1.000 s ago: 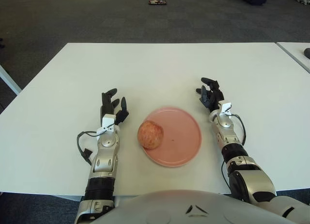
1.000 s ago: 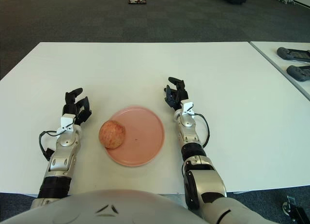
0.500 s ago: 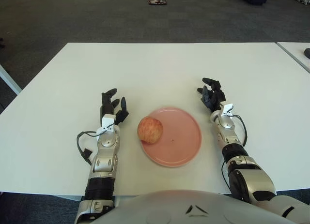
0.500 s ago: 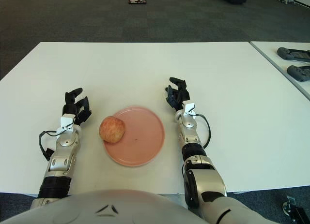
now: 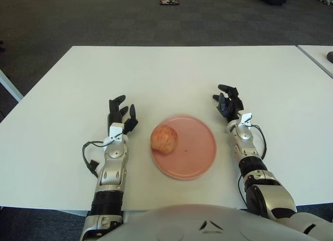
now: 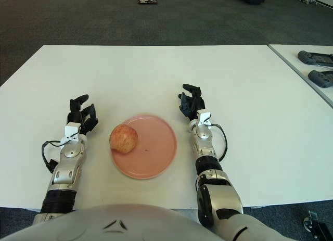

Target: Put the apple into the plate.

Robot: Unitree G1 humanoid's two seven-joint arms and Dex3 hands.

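Note:
A reddish-yellow apple (image 5: 164, 139) sits on the left part of the pink plate (image 5: 195, 155), just inside its rim. The plate lies on the white table near the front edge. My left hand (image 5: 120, 115) shows to the left of the plate, fingers spread, holding nothing, a short gap from the apple. My right hand (image 5: 227, 100) is to the right of the plate, beyond its far right rim, fingers relaxed and empty.
The white table (image 5: 171, 74) stretches far ahead and to both sides. A second table with two dark devices (image 6: 316, 66) stands at the right. A small dark object (image 5: 169, 2) lies on the carpet far ahead.
The apple has moved a little to the right, from the plate's left rim further onto the plate. Both hands have hardly moved.

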